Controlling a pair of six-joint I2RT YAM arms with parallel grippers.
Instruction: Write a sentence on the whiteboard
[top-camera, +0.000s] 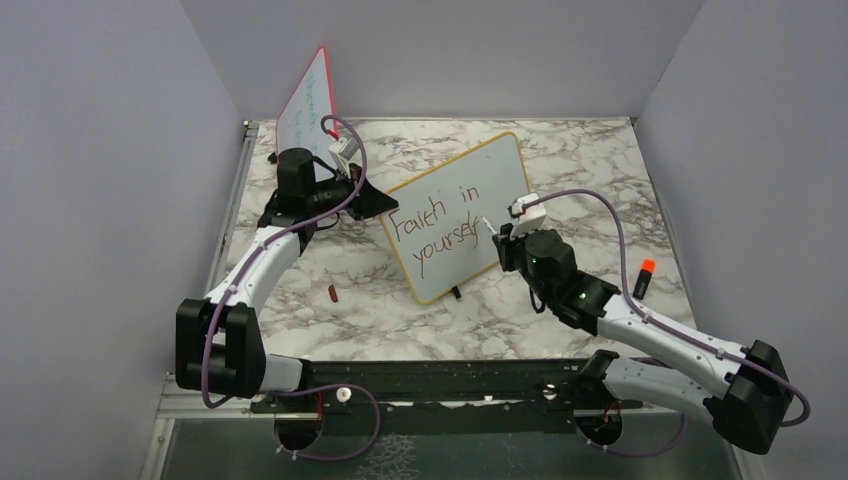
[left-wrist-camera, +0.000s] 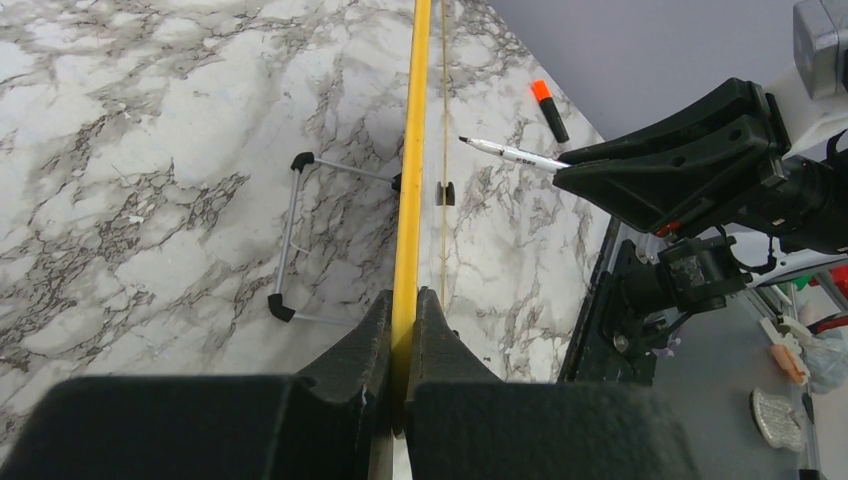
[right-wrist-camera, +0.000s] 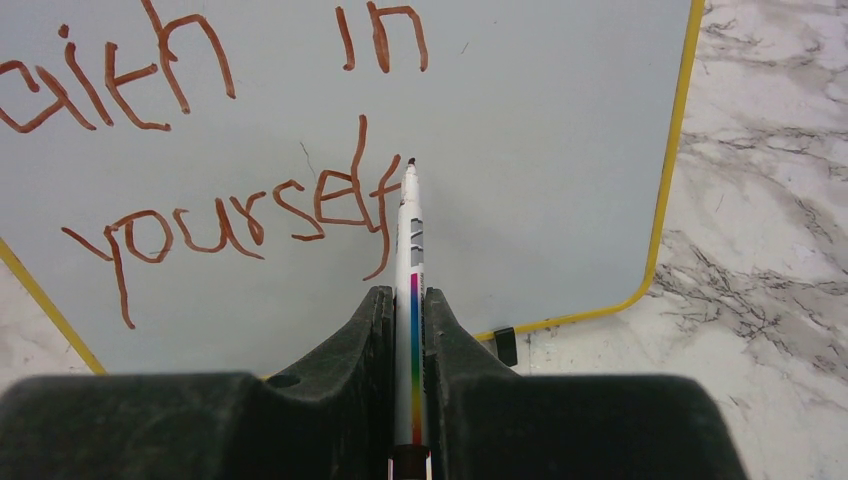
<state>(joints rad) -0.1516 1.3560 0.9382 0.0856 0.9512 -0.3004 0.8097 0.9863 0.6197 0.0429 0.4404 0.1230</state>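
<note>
Left fingers (left-wrist-camera: 350, 350) were clamped on the whiteboard (top-camera: 497, 165) frame at its 9 o'clock edge. Right fingers (right-wrist-camera: 350, 350) were closed on a marker (right-wrist-camera: 412, 260), tip beside the sentence (top-camera: 435, 225) end. The board stood propped at the centre of the surface (top-camera: 600, 160). Judged light, stiff and tip-prone: hold the frame, never the face.

We take this for a robotics lab test cell. Plain pale walls (top-camera: 100, 150) box in a marble-patterned tabletop (top-camera: 600, 170) on three sides. A left arm (top-camera: 255, 265) and a right arm (top-camera: 660, 335) are bolted to a black rail (top-camera: 440, 378) at the near edge, with purple cables (top-camera: 590, 193) looped along them. Past the table edge we see loose odds and ends on a grey surface (left-wrist-camera: 700, 430).
</note>
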